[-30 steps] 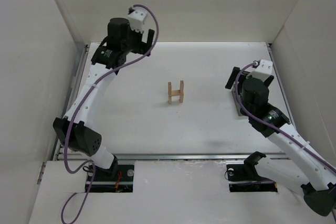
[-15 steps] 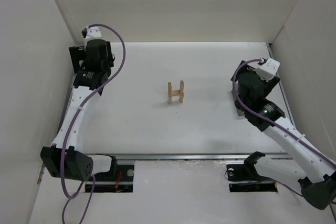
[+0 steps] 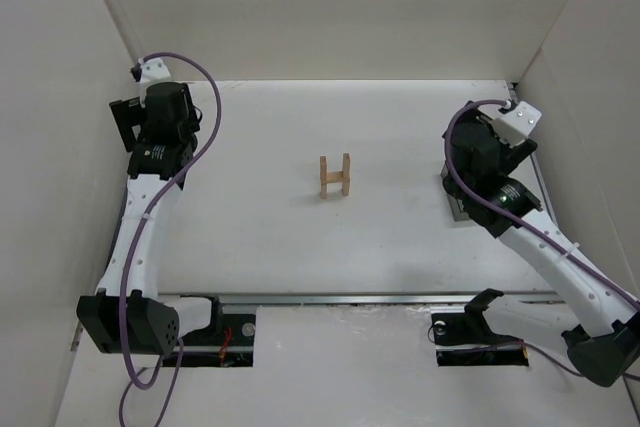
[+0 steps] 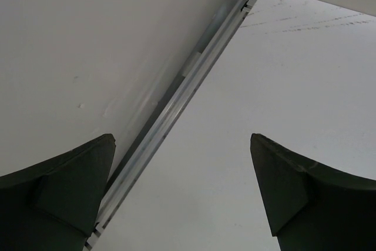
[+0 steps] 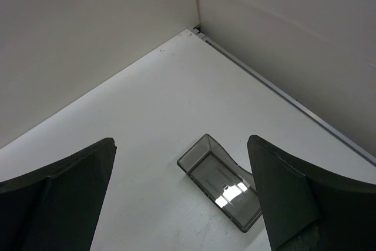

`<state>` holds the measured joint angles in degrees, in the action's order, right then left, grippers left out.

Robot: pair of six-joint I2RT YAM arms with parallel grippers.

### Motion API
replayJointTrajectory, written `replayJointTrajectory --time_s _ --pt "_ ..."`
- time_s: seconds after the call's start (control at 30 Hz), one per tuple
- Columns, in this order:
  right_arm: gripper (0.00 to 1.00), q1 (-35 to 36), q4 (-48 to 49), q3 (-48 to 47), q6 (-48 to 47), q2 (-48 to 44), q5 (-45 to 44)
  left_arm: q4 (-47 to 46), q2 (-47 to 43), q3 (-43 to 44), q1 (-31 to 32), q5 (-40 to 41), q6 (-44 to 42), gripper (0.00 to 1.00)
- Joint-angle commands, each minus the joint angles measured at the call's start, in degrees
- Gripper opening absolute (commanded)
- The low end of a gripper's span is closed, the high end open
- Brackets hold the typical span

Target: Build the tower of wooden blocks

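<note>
Standing alone on worktop [image 3: 300, 237]: block tower [image 3: 334, 176]. Both wide and empty, left tool [image 4: 181, 142] and right tool [image 5: 180, 141] hang at opposite edges, probably to avoid knocking it.

The left arm [image 3: 135, 222] and right arm [image 3: 548, 247] share white links, black joint housings and looping purple cables [image 3: 216, 102].

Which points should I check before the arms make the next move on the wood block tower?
1. The wood block tower stands upright: ok.
2. The left gripper is open and empty: ok.
3. The right gripper is open and empty: ok.
4. Both grippers are apart from the tower: ok.
5. A plank waits in the grey bin: not ok, it looks empty.
</note>
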<state>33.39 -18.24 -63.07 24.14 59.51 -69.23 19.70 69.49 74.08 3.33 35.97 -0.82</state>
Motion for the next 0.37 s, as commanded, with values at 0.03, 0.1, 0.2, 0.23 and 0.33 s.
replayJointTrajectory --time_s 0.03,0.1,0.2,0.23,0.33 --pt "0.99 -0.25 -2.06 -2.23 1.87 -0.09 -0.90 -1.33 -1.82 -0.34 -0.26 -1.24 1.26 0.99" --pt "0.99 -0.25 -2.06 -2.23 1.87 -0.09 -0.90 -1.33 -1.82 -0.34 -0.26 -1.25 1.26 0.99" --pt "0.99 -0.25 -2.59 -2.23 2.40 -0.09 -0.90 -1.33 -1.82 -0.87 -0.26 -1.78 1.26 0.99" --pt "0.99 -0.25 -3.20 -2.23 2.40 -0.09 0.14 -1.33 -1.82 -0.87 -0.26 -1.78 1.26 0.99" --pt "0.99 -0.25 -3.21 -2.85 2.40 -0.09 0.77 -1.33 -1.82 -0.87 -0.26 -1.78 1.26 0.99"
